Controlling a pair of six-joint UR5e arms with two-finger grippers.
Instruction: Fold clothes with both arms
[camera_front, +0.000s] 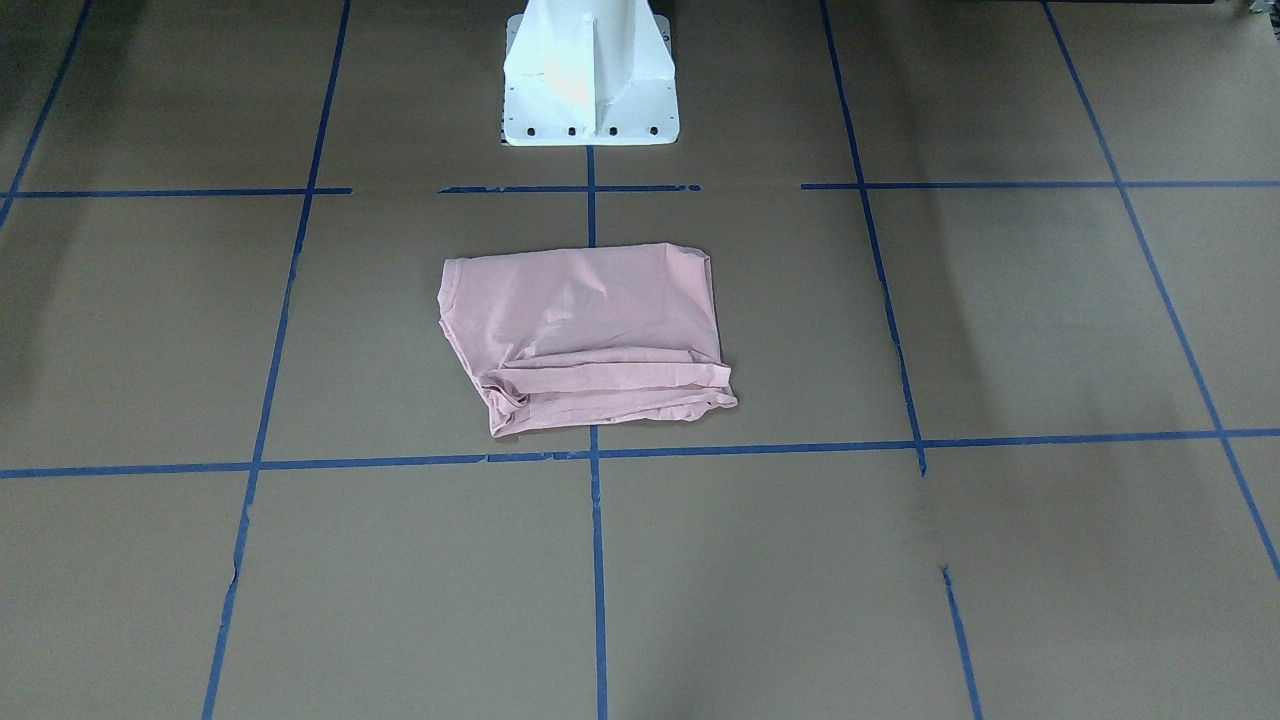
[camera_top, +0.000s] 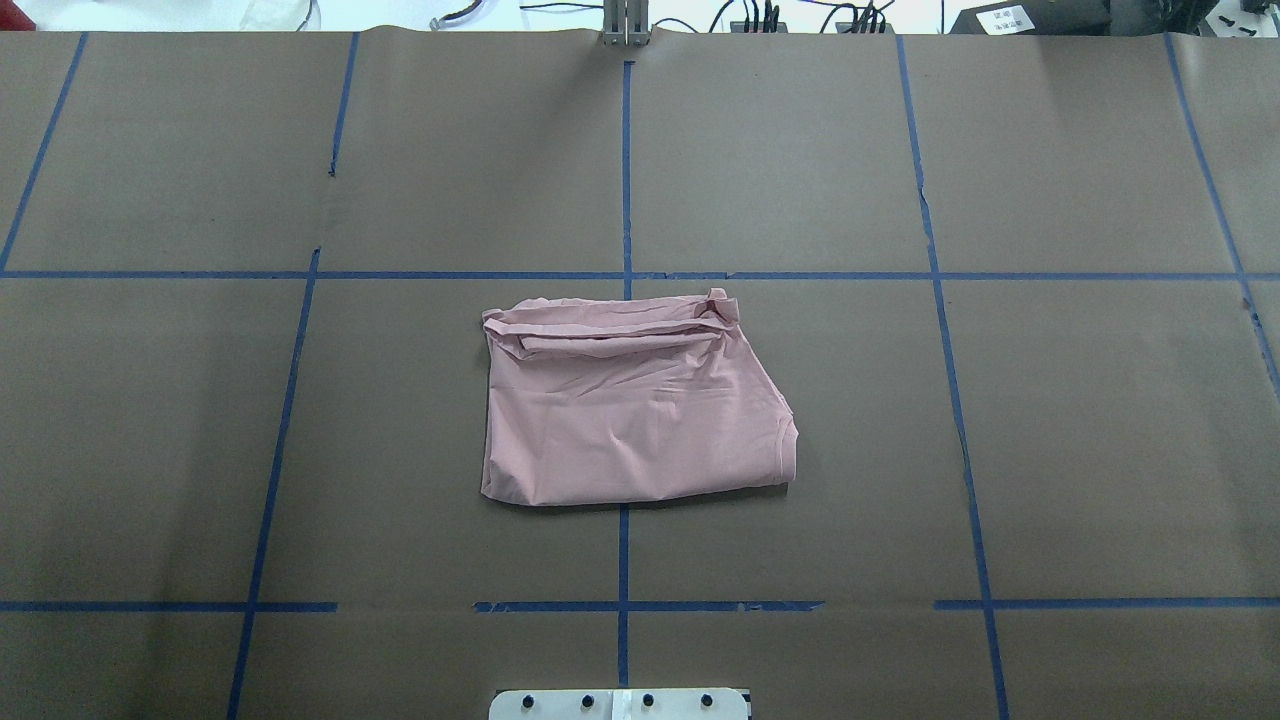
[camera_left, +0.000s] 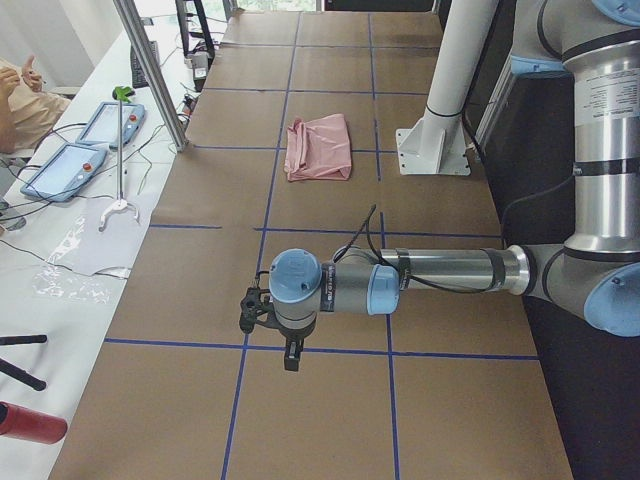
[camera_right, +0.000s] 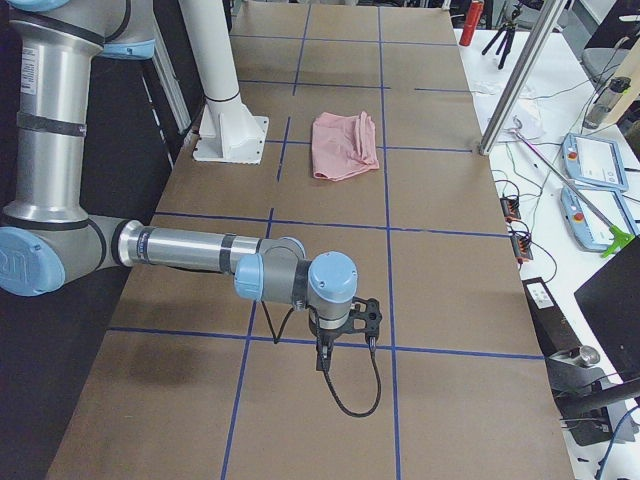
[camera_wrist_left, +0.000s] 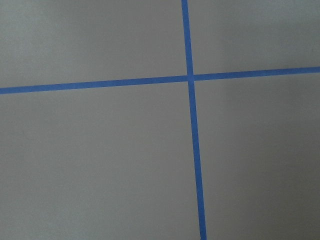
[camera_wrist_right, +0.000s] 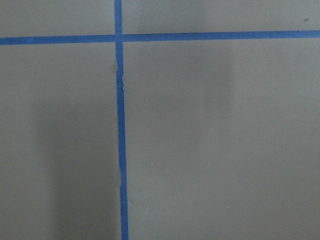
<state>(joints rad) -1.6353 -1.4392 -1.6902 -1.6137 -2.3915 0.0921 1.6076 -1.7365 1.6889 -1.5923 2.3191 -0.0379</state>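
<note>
Even, dim light; soft broad shadows on table (camera_front: 900, 600); glare on white pedestal (camera_front: 590, 80); wrist views slightly soft.

This is a robotics lab. The counter (camera_top: 800, 450) is covered in brown paper and marked off into a grid with blue tape (camera_top: 624, 180). A white pedestal (camera_front: 590, 75) is bolted down at one edge. Two industrial jointed arms, the left arm (camera_left: 440, 270) and the right arm (camera_right: 190, 248), reach out over it. Alongside, a white side bench (camera_left: 60, 260) carries teach pendants (camera_left: 60, 172) and wiring (camera_right: 516, 228), and an aluminium frame post (camera_left: 150, 70) rises beside it.
</note>
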